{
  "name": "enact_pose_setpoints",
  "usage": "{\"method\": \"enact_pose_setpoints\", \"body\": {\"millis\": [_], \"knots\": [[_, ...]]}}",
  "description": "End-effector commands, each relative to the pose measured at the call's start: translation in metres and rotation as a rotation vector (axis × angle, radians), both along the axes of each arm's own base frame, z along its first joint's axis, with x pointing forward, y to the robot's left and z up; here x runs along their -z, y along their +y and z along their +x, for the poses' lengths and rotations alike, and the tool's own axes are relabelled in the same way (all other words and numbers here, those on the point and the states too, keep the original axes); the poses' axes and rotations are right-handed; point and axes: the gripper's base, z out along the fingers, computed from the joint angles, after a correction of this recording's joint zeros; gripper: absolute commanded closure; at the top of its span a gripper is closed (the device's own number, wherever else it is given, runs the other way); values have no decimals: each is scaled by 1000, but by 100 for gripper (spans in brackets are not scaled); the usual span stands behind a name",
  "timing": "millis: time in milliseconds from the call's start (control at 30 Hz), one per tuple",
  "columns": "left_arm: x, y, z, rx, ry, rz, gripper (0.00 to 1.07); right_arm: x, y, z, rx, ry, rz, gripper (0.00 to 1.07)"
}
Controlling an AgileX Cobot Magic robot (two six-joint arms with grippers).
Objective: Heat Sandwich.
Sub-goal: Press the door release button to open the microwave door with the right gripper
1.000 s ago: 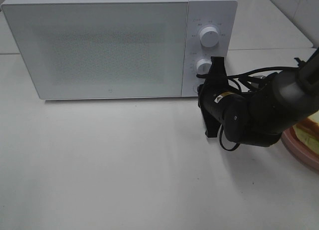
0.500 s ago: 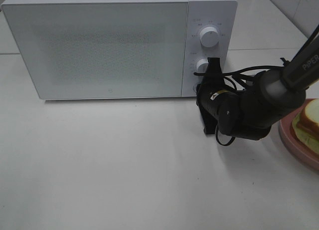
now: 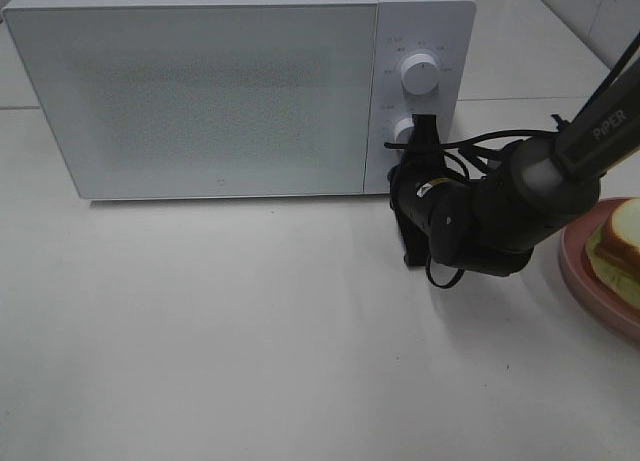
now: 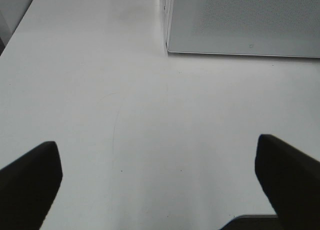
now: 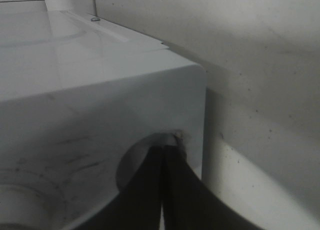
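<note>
At the microwave's (image 3: 200, 91) lower control-panel corner: right gripper (image 5: 164, 149), fingers pressed together, tip at the door-release button (image 5: 131, 166). Step, judged: opening the closed door. Left gripper (image 4: 160, 162): spread, empty, before the microwave. Sandwich (image 3: 618, 249): on pink plate (image 3: 585, 291), right of the microwave. Next: firm push, then door clearance.

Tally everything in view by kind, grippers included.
Microwave: 1
Microwave knobs: 2
Pink plate: 1
Sandwich: 1
Grippers: 2 (left gripper open, right gripper shut)
Total: 7
</note>
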Motion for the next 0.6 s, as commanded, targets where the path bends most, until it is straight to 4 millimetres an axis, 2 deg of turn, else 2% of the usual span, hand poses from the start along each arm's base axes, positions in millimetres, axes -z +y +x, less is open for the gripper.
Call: {"method": "enact_pose_setpoints", "body": {"millis": [33, 167, 400, 600], "knots": [[-1, -1, -3, 0, -33, -10, 9, -29, -2, 17, 34, -251, -18, 107], [-1, -1, -3, 0, -33, -10, 9, -36, -1, 25, 66, -286, 3, 107], [-1, -1, -3, 0, -33, -10, 9, -35, -3, 40, 95, -353, 17, 107], [-1, -1, -3, 0, -33, -10, 9, -35, -2, 40, 82, -323, 12, 107]]}}
